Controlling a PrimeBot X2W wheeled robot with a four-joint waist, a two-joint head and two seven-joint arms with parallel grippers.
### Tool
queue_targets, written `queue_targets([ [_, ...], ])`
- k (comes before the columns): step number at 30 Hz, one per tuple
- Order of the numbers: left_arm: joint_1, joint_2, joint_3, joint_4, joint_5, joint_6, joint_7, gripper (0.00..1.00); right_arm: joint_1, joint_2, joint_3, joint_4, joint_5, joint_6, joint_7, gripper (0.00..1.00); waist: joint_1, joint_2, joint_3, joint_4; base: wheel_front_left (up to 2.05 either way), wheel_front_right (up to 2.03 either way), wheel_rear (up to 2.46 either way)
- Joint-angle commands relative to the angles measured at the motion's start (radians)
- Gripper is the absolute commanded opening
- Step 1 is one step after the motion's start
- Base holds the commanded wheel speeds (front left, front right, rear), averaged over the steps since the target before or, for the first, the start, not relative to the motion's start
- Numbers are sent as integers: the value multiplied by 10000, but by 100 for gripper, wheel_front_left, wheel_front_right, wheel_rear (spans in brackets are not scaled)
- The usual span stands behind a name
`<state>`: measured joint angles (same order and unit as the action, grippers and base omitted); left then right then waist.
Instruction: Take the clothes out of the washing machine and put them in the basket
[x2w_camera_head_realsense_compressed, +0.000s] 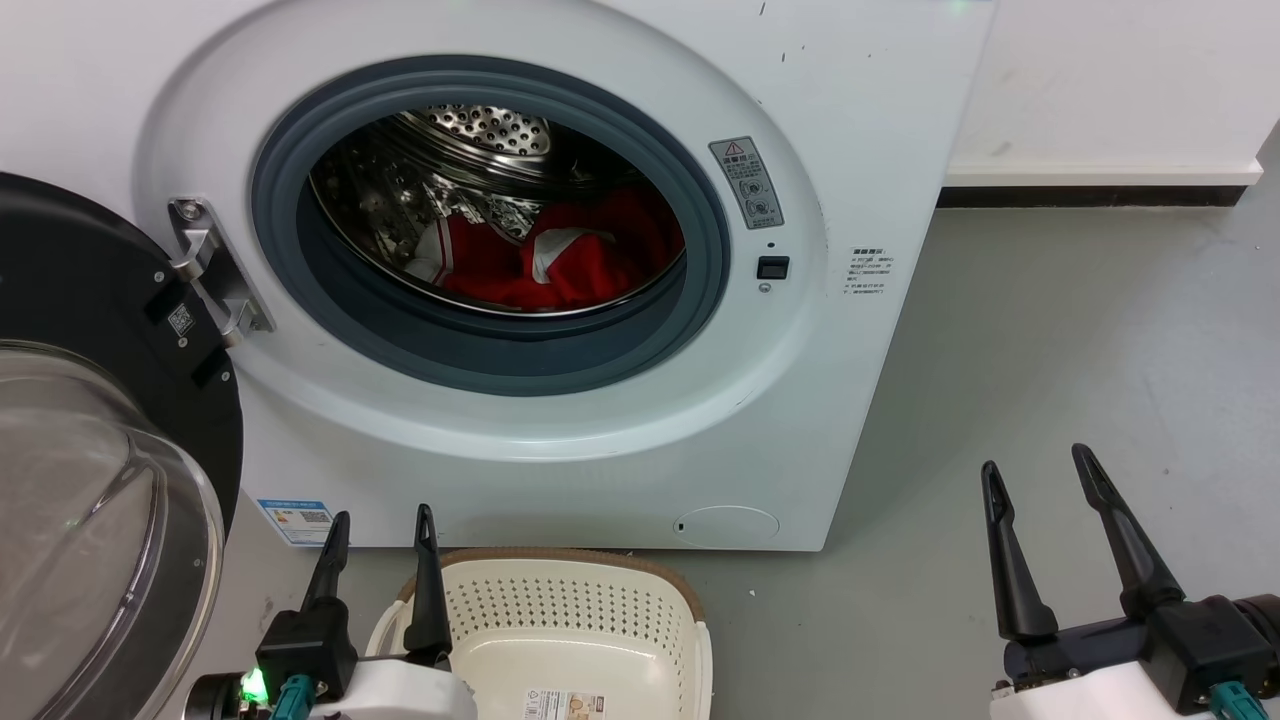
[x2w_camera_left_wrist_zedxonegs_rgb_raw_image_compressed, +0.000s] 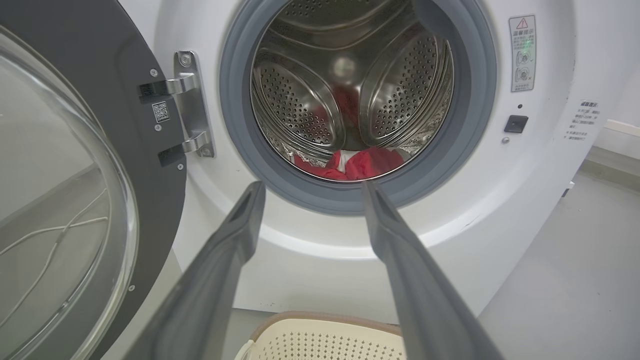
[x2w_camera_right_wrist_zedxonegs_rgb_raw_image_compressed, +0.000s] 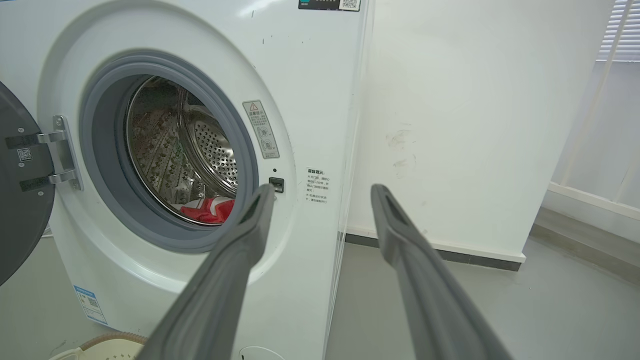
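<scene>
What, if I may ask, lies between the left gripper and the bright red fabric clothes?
Left wrist view: the grey porthole rim crosses low between left gripper and red clothes; otherwise open air.

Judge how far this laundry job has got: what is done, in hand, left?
Done: the door of the washing machine stands open. In hand: nothing; the left gripper and right gripper are open, outside the drum. Left: the clothes lie in the drum; the basket looks empty.

Left hand (x2w_camera_head_realsense_compressed: 382, 512) and right hand (x2w_camera_head_realsense_compressed: 1036, 457): black tapered fingers (x2w_camera_head_realsense_compressed: 1012, 570), teal plugs (x2w_camera_head_realsense_compressed: 1232, 700).
</scene>
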<state>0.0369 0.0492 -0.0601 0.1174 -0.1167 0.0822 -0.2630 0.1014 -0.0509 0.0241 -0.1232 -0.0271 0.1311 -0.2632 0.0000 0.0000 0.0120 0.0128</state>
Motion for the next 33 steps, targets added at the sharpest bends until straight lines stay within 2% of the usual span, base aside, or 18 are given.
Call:
queue_targets([
  [1,18,19,16,14,52,2,-30,100,59,13,2,28,60,-7,-25,100,0,0,3,-3,0,0,0],
  [20,-166,19,59,45,189,-32,-28,100,4,13,20,10,69,-7,-25,100,0,0,99,-25,0,0,0],
  [27,-1057,18,376,344,355,-442,-28,100,-291,13,73,-116,21,-7,-25,100,0,0,610,-160,0,0,0],
  [33,-2814,327,688,1137,530,-996,-28,100,-823,13,122,-239,-50,-7,-25,100,0,0,1573,-421,0,0,0],
])
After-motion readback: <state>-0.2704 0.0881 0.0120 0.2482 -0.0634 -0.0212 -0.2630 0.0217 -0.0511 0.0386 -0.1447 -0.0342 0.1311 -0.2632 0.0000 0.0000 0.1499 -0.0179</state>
